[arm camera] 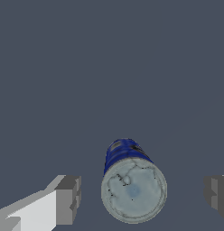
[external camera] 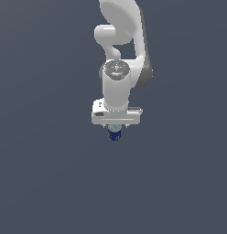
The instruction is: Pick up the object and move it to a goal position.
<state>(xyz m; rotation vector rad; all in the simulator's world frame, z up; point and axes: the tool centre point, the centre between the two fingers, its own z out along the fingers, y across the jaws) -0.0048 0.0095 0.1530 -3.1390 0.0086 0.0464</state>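
Directly beneath the gripper (external camera: pixel 115 129) stands the object (external camera: pixel 114 134), a small cylinder with a dark blue body and a pale, bluish-white end. In the wrist view the pale round face of the object (arm camera: pixel 133 189) looks straight up at the camera, and the blue side falls away behind it, so its long axis seems to run roughly vertical, pale end uppermost, perhaps with a slight lean.

The fingers (arm camera: pixel 68 198) are spread wide, one on each side of the object, with a clear gap between each pad and the cylinder; they grip nothing. That placement looks deliberate: the arm (external camera: pixel 120 55) points straight down over the object so that the open jaws straddle it, ready to close across its narrow width. No goal marker shows on the plain grey floor (external camera: pixel 42 183) in either view.
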